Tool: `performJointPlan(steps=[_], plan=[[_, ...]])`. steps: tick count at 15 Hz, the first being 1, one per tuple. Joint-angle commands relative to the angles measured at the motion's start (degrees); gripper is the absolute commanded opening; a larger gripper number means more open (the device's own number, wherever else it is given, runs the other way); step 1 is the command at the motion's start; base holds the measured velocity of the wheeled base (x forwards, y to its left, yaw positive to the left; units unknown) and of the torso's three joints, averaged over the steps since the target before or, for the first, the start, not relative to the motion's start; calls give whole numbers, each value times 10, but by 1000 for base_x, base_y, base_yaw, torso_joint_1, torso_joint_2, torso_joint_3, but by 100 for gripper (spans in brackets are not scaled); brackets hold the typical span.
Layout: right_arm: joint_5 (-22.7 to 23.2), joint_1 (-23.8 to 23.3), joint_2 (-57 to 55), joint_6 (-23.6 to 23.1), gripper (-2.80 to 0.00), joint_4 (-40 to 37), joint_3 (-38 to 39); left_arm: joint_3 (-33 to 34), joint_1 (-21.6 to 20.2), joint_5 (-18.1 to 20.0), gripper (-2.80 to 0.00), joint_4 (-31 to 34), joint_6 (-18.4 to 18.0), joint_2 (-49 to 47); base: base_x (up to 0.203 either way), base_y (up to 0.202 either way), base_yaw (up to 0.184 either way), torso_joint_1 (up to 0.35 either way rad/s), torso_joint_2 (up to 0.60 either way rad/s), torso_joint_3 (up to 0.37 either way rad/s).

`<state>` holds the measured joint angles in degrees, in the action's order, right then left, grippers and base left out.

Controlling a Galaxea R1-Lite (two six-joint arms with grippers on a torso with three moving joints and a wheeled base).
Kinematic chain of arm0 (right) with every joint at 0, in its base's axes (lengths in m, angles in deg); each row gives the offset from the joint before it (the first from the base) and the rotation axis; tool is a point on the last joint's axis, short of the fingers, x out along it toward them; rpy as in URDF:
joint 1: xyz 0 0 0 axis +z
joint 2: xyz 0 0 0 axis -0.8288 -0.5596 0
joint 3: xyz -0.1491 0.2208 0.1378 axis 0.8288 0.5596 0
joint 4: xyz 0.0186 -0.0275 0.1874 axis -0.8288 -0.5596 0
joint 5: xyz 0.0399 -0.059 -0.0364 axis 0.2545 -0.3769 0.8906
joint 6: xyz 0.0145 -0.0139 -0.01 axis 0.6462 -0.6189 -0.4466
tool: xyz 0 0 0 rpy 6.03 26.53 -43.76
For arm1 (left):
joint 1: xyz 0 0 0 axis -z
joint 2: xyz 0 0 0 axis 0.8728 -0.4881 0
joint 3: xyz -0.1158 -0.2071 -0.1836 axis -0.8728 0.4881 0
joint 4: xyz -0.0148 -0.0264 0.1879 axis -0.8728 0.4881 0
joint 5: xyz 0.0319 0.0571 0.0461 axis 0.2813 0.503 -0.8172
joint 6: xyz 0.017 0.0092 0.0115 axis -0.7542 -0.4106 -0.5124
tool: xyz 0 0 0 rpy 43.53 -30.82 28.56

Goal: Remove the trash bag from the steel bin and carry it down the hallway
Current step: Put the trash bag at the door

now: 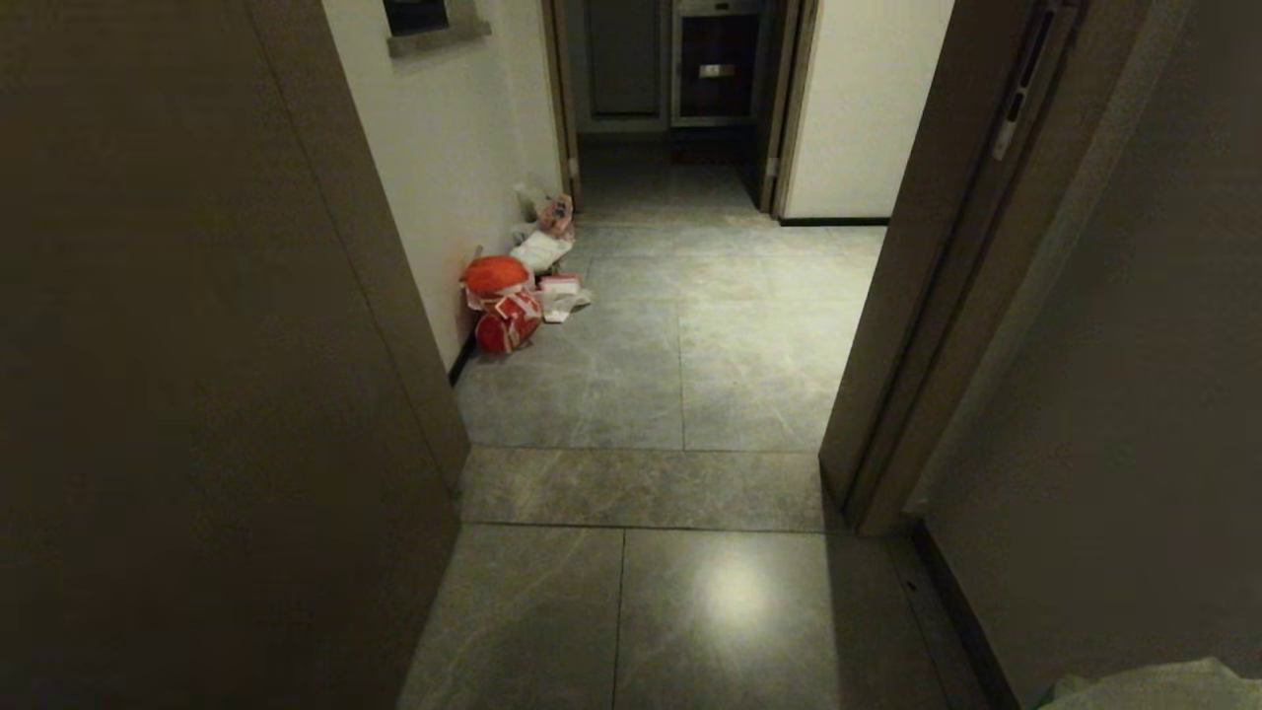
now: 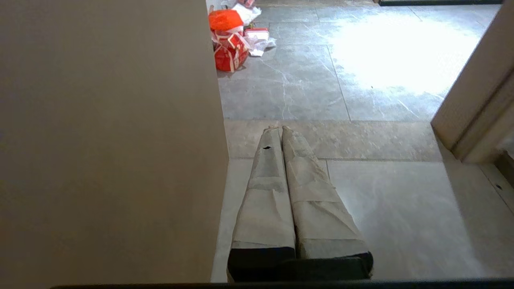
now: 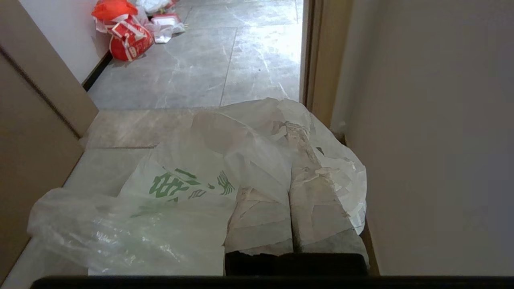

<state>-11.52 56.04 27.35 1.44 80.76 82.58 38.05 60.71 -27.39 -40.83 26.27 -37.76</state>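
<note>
The right gripper (image 3: 295, 128) has its paper-wrapped fingers (image 3: 317, 200) pressed together, pinching the trash bag (image 3: 176, 192), a thin translucent white plastic bag with green printing that bunches around the fingers and billows out to one side above the floor. In the head view only a pale corner of the bag (image 1: 1154, 687) shows at the lower right edge. The left gripper (image 2: 279, 128) holds nothing; its two wrapped fingers (image 2: 265, 192) lie closed against each other, pointing out over the grey marbled floor tiles (image 1: 680, 375) beside a brown door panel (image 2: 108, 140). The robot stands at a doorway between dark brown door frames (image 1: 887, 325), looking into the hallway (image 1: 710, 256). Against the off-white left wall (image 1: 444, 148) sits a heap of bags: an orange-red bag (image 1: 496, 276) on a red-and-white printed bag (image 1: 508, 323), with white bags and a small box (image 1: 560, 288) just beside them. A window sill (image 1: 437, 37) shows at the top, and a farther doorway (image 1: 670, 108) opens at the hallway's end.
</note>
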Motion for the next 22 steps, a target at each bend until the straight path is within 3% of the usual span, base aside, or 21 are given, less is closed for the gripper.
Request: performJointPlan(steps=[1,22], plan=[[0,0,0,0,-280,0,0,0,0,0,-280,0,0,-1,194,0,1,2,2,1],[0,0,0,0,-280,0,0,0,0,0,-280,0,1,-1,194,0,0,2,2,3]])
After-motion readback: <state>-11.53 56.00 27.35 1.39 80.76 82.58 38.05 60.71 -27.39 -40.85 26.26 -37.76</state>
